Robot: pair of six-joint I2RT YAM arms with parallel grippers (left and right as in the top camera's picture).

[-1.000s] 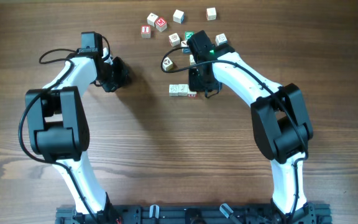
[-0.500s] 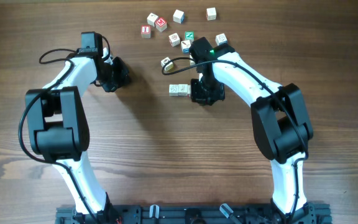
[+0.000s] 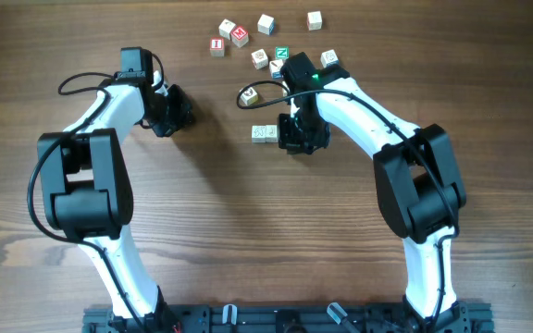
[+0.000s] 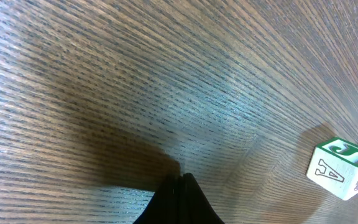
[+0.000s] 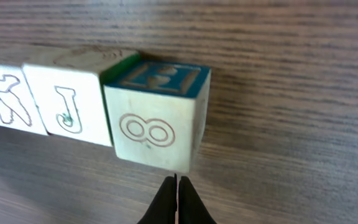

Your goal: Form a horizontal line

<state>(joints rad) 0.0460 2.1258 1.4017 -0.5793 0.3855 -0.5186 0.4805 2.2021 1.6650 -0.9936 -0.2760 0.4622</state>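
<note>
Horizontal line [image 5: 98,118]: three pale cubes side to side, mid-table [image 3: 248,231]; right gripper [image 5: 176,186] pinched together, empty, tips just before the end cube [image 5: 157,130], contact unclear; overhead hides that cube beneath the gripper; left gripper [image 4: 180,186] closed, empty, well apart over bare wood; loose cubes [image 3: 239,35] beyond.

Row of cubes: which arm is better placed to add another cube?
Right. The right end effector, shut, sits at the end cube of the row, loose cubes just beyond; the left end effector is farther off.
</note>
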